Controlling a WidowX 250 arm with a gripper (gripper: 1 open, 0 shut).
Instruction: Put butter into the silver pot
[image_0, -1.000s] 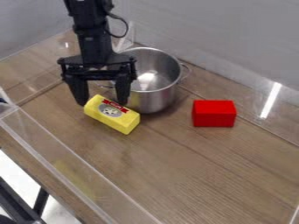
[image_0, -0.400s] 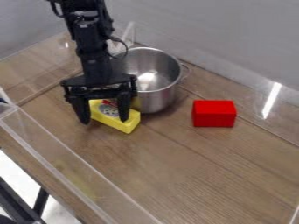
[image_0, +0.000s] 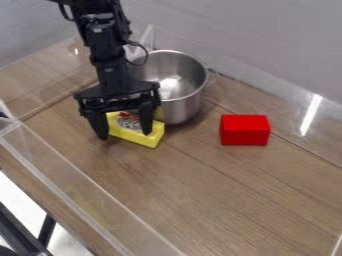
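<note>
The butter (image_0: 143, 131) is a small yellow block with a red-and-white round label, lying on the wooden table just in front of the silver pot (image_0: 177, 86). My gripper (image_0: 123, 126) is lowered over the butter, its black fingers spread open on either side of the block. One finger (image_0: 98, 124) is at the butter's left end, the other (image_0: 144, 122) over its right part. I cannot tell whether the fingers touch it. The pot stands upright and looks empty; the arm hides its left side.
A plain red block (image_0: 245, 128) lies to the right of the pot. Clear plastic walls (image_0: 80, 215) run along the table's near side and far side. Bare wood lies in front of and right of the butter.
The gripper has come down from above the butter to straddle it and now sits slightly lower and to the right. The butter and pot have shifted slightly; the red block has not moved.
</note>
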